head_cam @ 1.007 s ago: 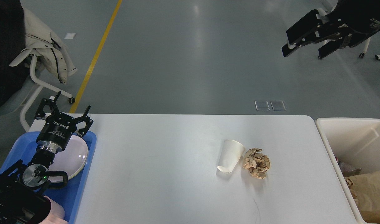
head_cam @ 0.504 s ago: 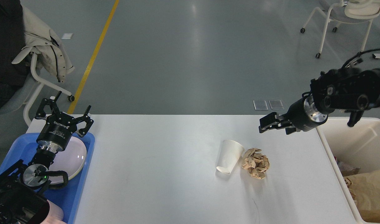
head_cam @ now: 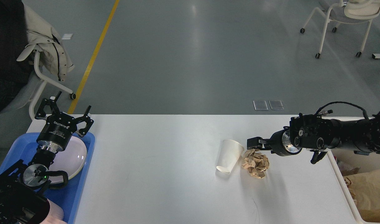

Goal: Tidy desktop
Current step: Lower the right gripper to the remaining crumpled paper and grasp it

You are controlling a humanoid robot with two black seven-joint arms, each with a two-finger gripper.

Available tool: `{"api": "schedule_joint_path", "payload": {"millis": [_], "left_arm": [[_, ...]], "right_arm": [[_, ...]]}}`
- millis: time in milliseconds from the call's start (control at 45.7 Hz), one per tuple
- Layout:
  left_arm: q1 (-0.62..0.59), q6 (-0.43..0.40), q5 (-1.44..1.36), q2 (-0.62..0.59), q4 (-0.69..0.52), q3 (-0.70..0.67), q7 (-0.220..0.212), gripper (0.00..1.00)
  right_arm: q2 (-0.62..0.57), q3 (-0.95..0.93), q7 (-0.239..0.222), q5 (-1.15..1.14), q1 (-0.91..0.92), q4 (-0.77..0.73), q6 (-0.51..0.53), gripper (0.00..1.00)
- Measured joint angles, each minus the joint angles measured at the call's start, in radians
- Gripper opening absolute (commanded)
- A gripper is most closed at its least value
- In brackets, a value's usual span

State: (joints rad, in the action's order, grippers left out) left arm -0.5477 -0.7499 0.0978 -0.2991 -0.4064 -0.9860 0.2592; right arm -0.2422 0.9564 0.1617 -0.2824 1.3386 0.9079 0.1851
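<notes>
The white desktop (head_cam: 165, 174) carries a white paper cup (head_cam: 229, 155) lying on its side and a crumpled brown paper ball (head_cam: 255, 164) touching its right side. A thin dark scratch (head_cam: 256, 208) marks the front. My right gripper (head_cam: 254, 144) reaches in from the right and hovers at the top edge of the paper ball, next to the cup's rim. It is seen from the side, with its small black fingers showing at its tip. My left gripper (head_cam: 66, 112) is open and empty above the far end of a blue tray (head_cam: 84, 180).
The blue tray at the left holds a white plate (head_cam: 74, 158) and a pink cup (head_cam: 56, 214). A cream bin (head_cam: 341, 174) with brown paper bags (head_cam: 370, 193) stands at the desktop's right edge. Chairs stand on the floor behind.
My right arm has swung down and to the left from high at the upper right, to just above the paper ball. The left arm, cup and paper ball have not moved.
</notes>
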Motion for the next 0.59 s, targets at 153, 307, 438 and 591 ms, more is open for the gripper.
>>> {"api": "schedule_joint_path", "payload": {"millis": [153,307,438,591], "left_arm": [[0.000,0.000,0.000,0.000,0.000,0.001,0.000,1.00],[0.000,0.000,-0.001,0.000,0.000,0.001,0.000,1.00],[0.000,0.000,-0.001,0.000,0.000,0.001,0.000,1.00],[0.000,0.000,-0.001,0.000,0.000,0.001,0.000,1.00]], "right_arm": [[0.002,-0.026,-0.001,0.000,-0.027,-0.002,-0.001,1.00],[0.004,-0.037,-0.001,0.000,-0.051,-0.006,-0.025,1.00],[0.011,-0.037,-0.001,-0.001,-0.078,-0.018,-0.046,1.00],[0.019,-0.037,-0.008,-0.007,-0.108,-0.054,-0.057,1.00]]}}
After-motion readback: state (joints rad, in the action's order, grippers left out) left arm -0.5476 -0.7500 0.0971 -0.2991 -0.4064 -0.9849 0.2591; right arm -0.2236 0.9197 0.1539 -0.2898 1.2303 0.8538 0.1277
